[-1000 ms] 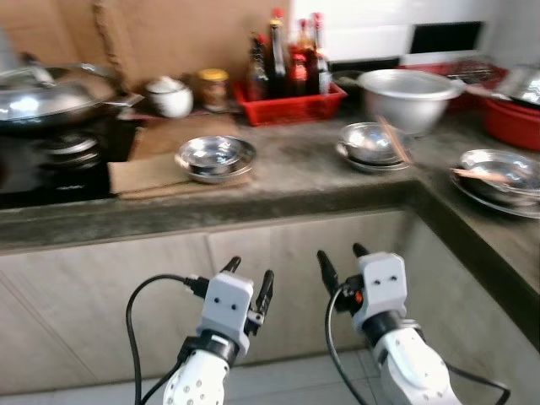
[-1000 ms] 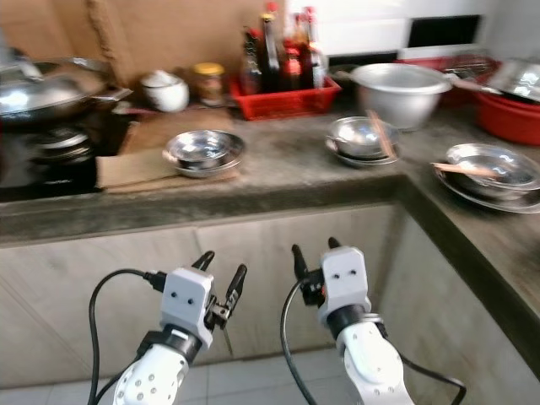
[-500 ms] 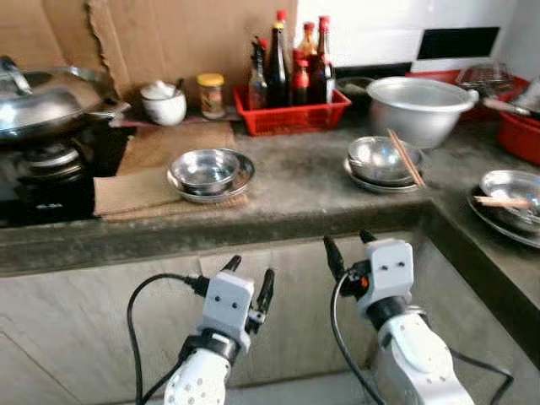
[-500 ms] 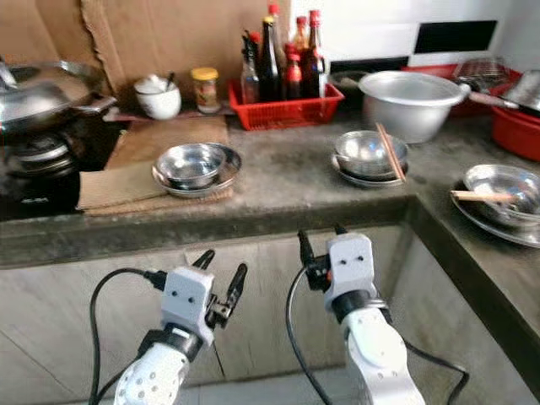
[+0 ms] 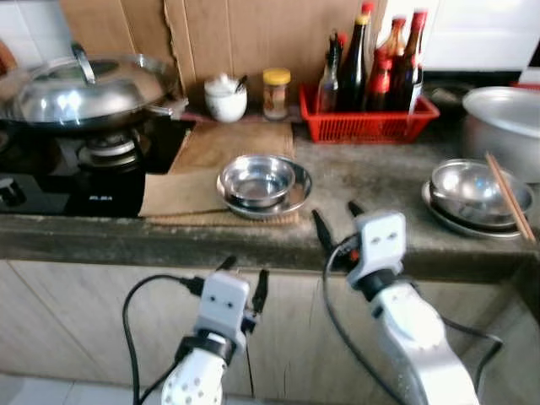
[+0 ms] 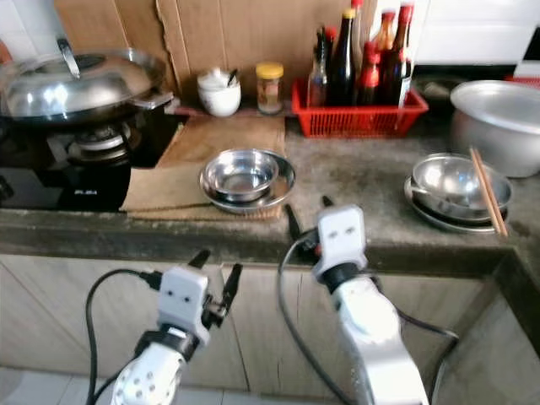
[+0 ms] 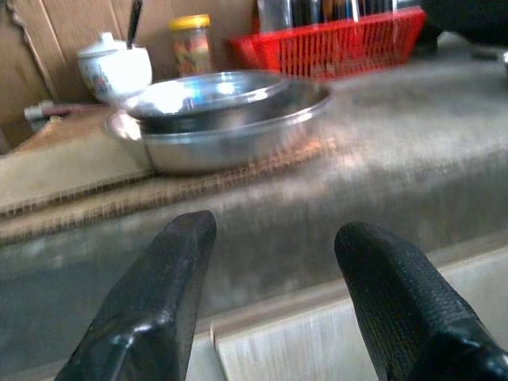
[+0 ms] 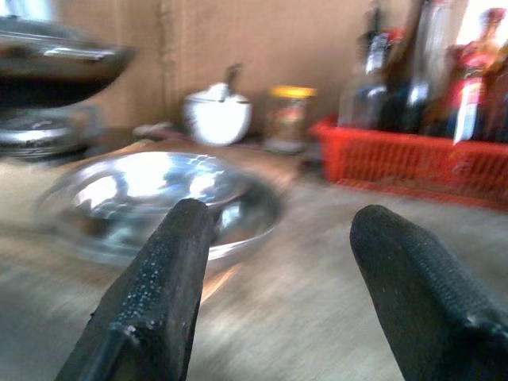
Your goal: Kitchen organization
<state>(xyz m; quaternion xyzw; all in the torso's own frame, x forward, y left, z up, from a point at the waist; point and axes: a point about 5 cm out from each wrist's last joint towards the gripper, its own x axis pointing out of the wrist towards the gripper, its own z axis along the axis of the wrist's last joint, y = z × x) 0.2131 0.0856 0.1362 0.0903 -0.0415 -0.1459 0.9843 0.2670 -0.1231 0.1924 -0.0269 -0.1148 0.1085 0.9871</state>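
A grey stone counter bears steel bowls on cardboard.

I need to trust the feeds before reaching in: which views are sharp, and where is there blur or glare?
Eye views: fairly sharp, glare on the wok lid and the stacked steel bowls. Left wrist view: mild blur, left pincer fingers crisp. Right wrist view: heavily blurred; bowls and red basket smeared.

Head eyes look down at counter; wrists near, share bowls
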